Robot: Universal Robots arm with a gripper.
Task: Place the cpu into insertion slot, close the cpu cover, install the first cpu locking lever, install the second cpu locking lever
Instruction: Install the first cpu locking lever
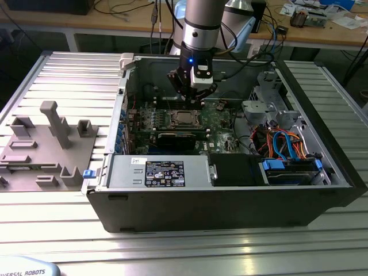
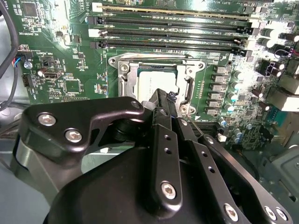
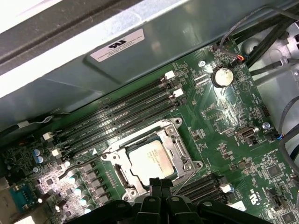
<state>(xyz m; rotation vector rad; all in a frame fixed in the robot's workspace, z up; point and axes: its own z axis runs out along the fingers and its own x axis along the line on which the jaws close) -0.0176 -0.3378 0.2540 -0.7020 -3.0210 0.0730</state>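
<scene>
Exterior view: gripper (image 1: 191,95) hangs inside the open PC case (image 1: 230,201), just above the motherboard (image 1: 221,123), w/ the cpu (image 1: 183,118) seated in the insertion slot below it.

Second wrist view: fingers (image 2: 163,105) pressed together, nothing between them, tips over the near edge of the cpu cover (image 2: 184,77), which lies flat around the cpu (image 2: 156,79). Contact can't be told.

First wrist view: cpu (image 3: 152,158) sits in insertion slot (image 3: 180,151), cpu cover (image 3: 122,151) down; fingertips (image 3: 159,183) at its edge. Memory slots (image 3: 121,116) beside the socket.

The cpu (image 3: 152,160) sits in the insertion slot (image 3: 122,176), under the cpu cover (image 3: 176,140).
</scene>
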